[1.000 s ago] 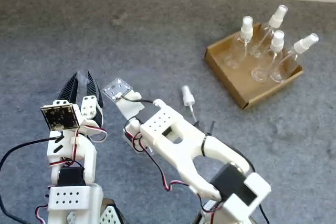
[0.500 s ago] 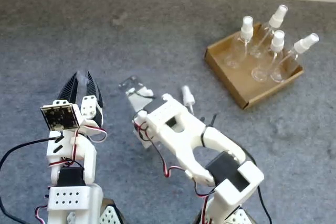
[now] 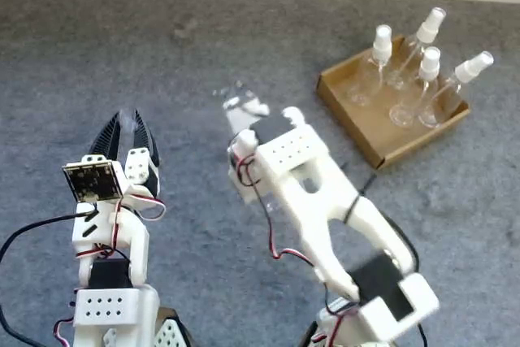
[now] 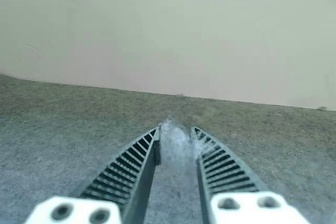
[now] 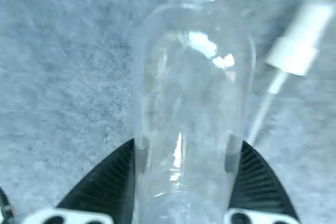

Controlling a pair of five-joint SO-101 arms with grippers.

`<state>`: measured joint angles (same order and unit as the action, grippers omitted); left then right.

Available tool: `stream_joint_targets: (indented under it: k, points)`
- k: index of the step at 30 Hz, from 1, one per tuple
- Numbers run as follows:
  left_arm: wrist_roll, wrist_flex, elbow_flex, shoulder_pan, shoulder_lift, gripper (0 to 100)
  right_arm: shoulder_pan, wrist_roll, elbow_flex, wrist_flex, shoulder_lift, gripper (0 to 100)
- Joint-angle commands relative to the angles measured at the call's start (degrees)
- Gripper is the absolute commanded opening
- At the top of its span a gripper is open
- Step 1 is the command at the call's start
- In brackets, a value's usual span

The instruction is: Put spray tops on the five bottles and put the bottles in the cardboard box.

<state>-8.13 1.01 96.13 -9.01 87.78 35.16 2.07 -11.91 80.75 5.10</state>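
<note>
Clear uncapped bottle (image 5: 191,77) sat clamped in right gripper (image 5: 189,148) near the cardboard box (image 3: 349,125); capping step, next likely fetching the loose spray top (image 5: 299,40).

The bench (image 3: 97,46) is lit evenly and fairly brightly from overhead, and no hard-edged shadows are cast on it. Only a soft, faint shadow is laid along the near wall of the cardboard box (image 3: 345,119). Small white glints are carried by the four bottles (image 3: 428,62) standing in it. In the right wrist view, bright patches of glare are thrown on the shoulder and down the body of the clear bottle (image 5: 194,93) clamped in the right tool (image 5: 184,145), and the white spray top (image 5: 300,45) beside it is rendered very bright. In the left wrist view, the pale wall (image 4: 168,40) is lit flatly and uniformly.
</note>
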Motion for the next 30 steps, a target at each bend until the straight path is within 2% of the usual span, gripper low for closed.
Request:
stream_joint_targets:
  k: [1, 5, 11, 16, 22, 26, 30]
  points:
    - [0.09, -0.88, 1.45, -0.66, 0.57, 7, -3.3, 0.0, 3.38, 3.3, 9.45, 17.0]
    - [0.09, -0.88, 1.45, -0.57, 0.57, 7, -7.6, 0.0, 0.22, 6.9, 17.8, 17.0]
    - [0.26, -0.79, 1.45, 1.19, 0.57, 7, -14.64, 0.26, -9.98, 6.64, 28.97, 17.0]
    - [0.26, -0.79, 1.45, 1.8, 0.48, 7, -17.89, 13.98, -23.25, 0.75, 35.03, 17.0]
    - [0.26, -0.79, 1.45, 1.8, 0.48, 7, -25.98, 16.35, -41.19, -14.73, 39.16, 17.0]
    - [0.26, -0.79, 1.45, 1.8, 0.31, 7, -28.79, 23.56, -47.78, -16.04, 39.52, 17.0]
    - [0.26, -0.79, 1.45, 1.8, 0.31, 7, -32.22, 27.25, -50.07, -16.04, 39.52, 17.0]
